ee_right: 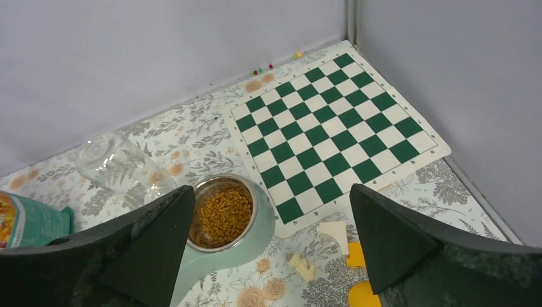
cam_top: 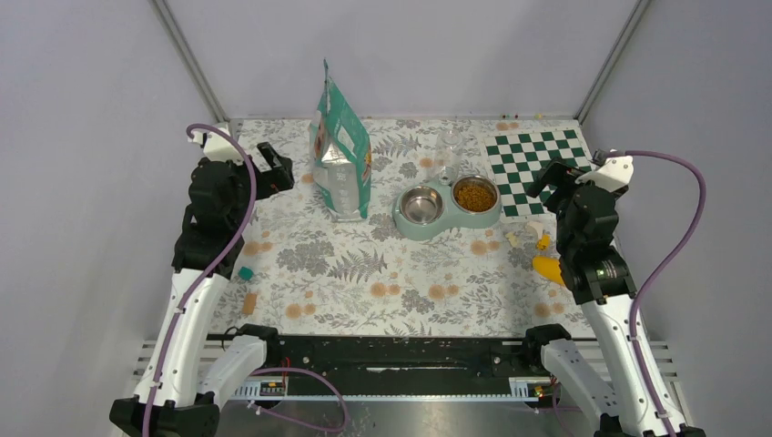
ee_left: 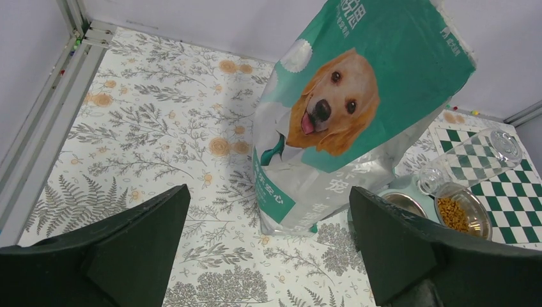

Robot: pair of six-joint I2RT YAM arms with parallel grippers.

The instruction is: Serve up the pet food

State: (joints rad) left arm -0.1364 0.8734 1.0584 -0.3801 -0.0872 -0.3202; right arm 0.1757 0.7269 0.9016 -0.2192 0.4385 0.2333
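The pet food [cam_top: 474,194] is brown kibble filling the right steel bowl of a teal double feeder [cam_top: 445,225]; it also shows in the right wrist view [ee_right: 223,215] and the left wrist view [ee_left: 453,213]. The left bowl [cam_top: 421,205] is empty. A teal bag with a dog picture [cam_top: 343,157] stands upright left of the feeder, also in the left wrist view [ee_left: 348,109]. A yellow scoop [cam_top: 548,268] lies on the table by the right arm. My left gripper [cam_top: 277,168] [ee_left: 268,192] is open and empty, left of the bag. My right gripper [cam_top: 549,186] [ee_right: 271,190] is open and empty, right of the feeder.
A clear upturned bottle [cam_top: 448,151] stands behind the feeder. A green-and-white chessboard [cam_top: 537,164] lies at the back right. Pale pieces [ee_right: 300,265] lie by the scoop. A small teal block [cam_top: 246,272] and a brown piece [cam_top: 249,301] lie front left. Walls enclose three sides.
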